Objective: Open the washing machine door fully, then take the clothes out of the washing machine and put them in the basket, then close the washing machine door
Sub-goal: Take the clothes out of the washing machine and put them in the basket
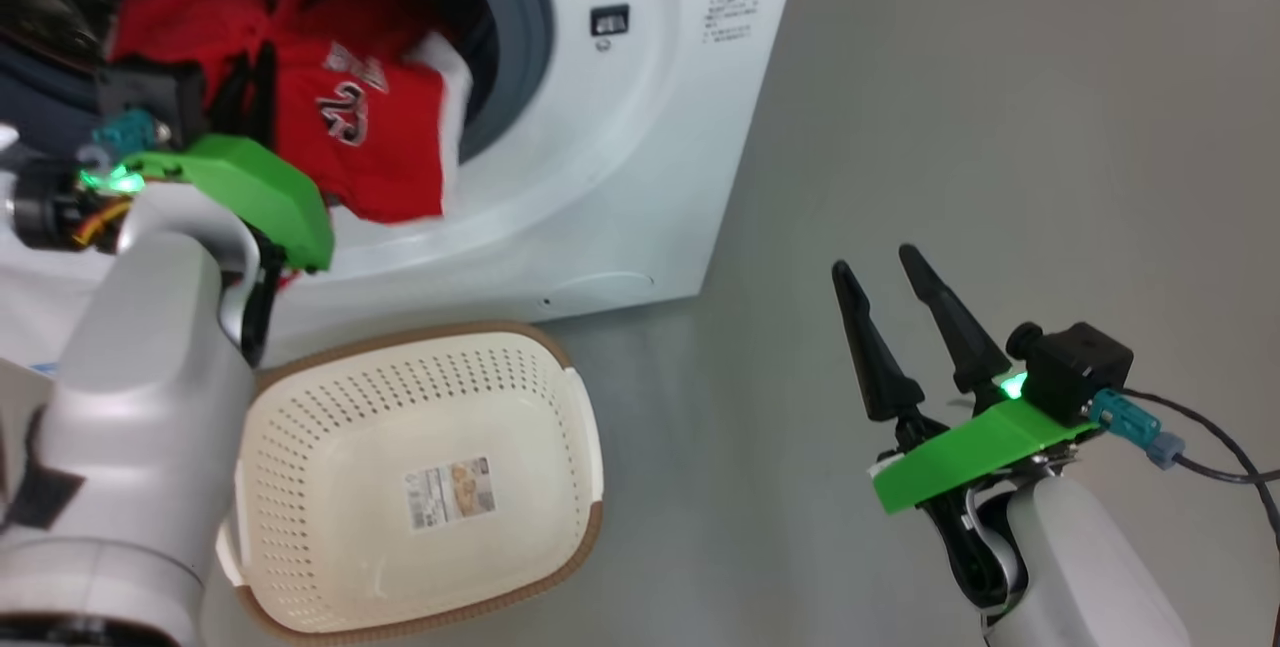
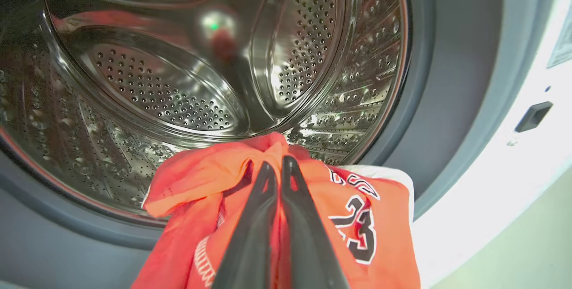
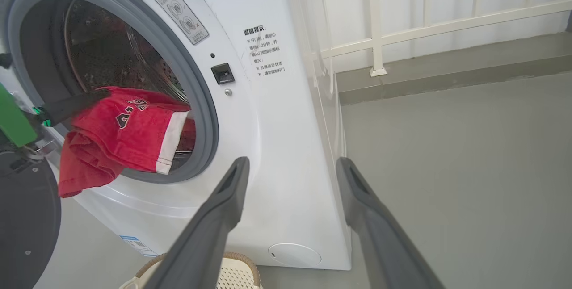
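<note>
L grip: left gripper fingers pressed together, pinching a fold of the clothes. Red cloth is bunched at the tips and on both sides of the fingers.
R grip: right gripper fingers spread wide, nothing between them. It hangs over bare floor, well apart from the cloth.
Clothes pos: at the L tips and hanging below them, half out of the washing machine mouth. They drape over the grey gasket, and the steel drum lies straight ahead of the tips.
Why held so: a pinch on a top fold lets the rest hang free, so it prob. slides over the gasket lip w/o snagging. That's a judgement.
Why R is parked: prob. kept wide and off to the side so the L arm's path out of the mouth is clear.
Long axis: runs from the pinch down and outward, away from the drum, toward the floor side.
Facing: the number print faces out of the mouth, and the white trim band is on the hanging edge nearest the R grip.
Basket: basket sits below the L wrist, on the robot's side of it, mouth up. It's just in front of the washer base, prob. put there so the carry is short.
Stage: take-out underway (my read). Drop into the basket and shutting the door not yet done.
</note>
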Controlling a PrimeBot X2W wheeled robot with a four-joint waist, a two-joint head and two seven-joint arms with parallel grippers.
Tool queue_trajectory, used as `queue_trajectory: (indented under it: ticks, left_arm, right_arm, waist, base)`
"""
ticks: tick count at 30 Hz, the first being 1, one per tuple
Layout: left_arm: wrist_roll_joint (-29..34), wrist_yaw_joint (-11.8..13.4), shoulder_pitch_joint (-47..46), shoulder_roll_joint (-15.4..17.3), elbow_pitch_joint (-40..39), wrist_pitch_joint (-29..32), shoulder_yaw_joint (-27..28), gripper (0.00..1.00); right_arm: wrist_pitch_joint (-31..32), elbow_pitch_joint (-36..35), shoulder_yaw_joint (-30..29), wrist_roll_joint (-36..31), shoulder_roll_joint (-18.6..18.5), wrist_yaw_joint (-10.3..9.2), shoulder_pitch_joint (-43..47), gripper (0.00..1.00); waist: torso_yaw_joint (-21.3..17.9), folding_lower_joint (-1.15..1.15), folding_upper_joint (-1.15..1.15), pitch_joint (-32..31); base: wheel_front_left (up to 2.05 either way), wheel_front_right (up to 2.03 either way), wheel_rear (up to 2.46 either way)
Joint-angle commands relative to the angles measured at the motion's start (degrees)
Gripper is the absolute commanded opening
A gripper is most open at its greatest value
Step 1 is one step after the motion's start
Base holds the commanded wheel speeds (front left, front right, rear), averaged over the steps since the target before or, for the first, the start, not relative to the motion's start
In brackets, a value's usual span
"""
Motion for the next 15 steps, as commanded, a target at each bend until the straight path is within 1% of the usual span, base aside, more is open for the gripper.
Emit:
queue_trajectory:
  ticks: [1, 6, 8, 9, 15]
  left_arm:
    - [-1.1, -0.6, 1.0, 1.9, -3.2, -0.9, 1.2, 0.0]
    - [-2.6, -0.9, 6.2, 2.4, -9.6, -0.9, 2.0, 0.0]
    - [-3.3, -0.9, 9.7, 2.7, -14.2, -0.9, 2.1, 0.0]
    - [-3.3, -0.9, 9.7, 2.7, -14.2, -0.9, 2.1, 0.0]
    - [-4.7, 0.2, 16.9, 3.6, -26.7, 0.9, 2.2, 0.0]
  right_arm:
    - [-0.4, -1.0, 1.3, 0.0, -0.1, 0.09, 1.0, 1.0]
    - [-0.4, -0.2, 1.7, 0.5, -1.3, 0.09, 2.2, 1.0]
    - [-0.4, 0.0, 1.8, 0.8, -2.0, 0.09, 3.1, 1.0]
    - [-0.4, 0.0, 1.8, 0.8, -2.0, 0.09, 3.1, 1.0]
    - [-0.4, 0.5, 2.4, 1.3, -3.2, 0.09, 4.6, 1.0]
  waist:
    - [2.0, 0.0, 0.0, -2.9]
    - [3.5, 0.0, 0.0, -6.0]
    - [4.5, 0.0, 0.0, -7.6]
    - [4.5, 0.0, 0.0, -7.6]
    - [6.5, 0.0, 0.0, -10.5]
  base:
    - [0.0, 0.0, 0.0]
    - [0.0, 0.0, 0.0]
    - [0.0, 0.0, 0.0]
    - [0.0, 0.0, 0.0]
    - [0.0, 0.0, 0.0]
